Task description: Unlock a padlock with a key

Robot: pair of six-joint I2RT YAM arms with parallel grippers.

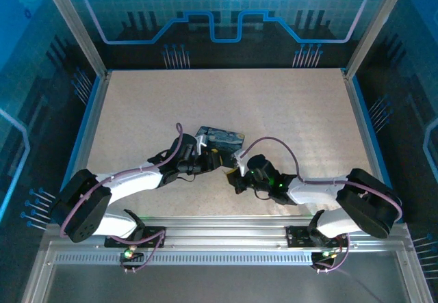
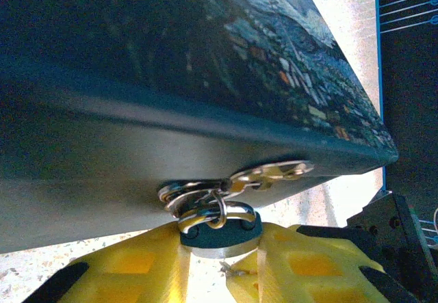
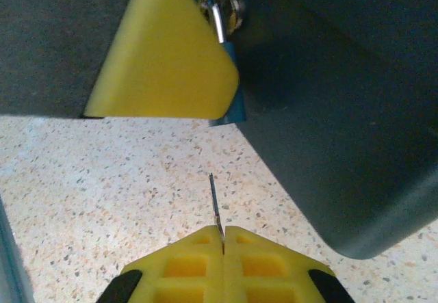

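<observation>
Speckled tabletop bare between key and padlock.

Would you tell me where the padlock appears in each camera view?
Top external: too small to tell; somewhere at the near edge of the box.
Left wrist: padlock bottom centre, in the left gripper.
Right wrist: padlock upper centre, beside a yellow finger.
Shared landmark: the box.

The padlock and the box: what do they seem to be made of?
The padlock has a dark blue body with a silvery rim, likely painted metal. Its shackle is bright, polished metal. The box has smooth rigid walls and a glossy printed painting, perhaps tin or coated card.
</observation>
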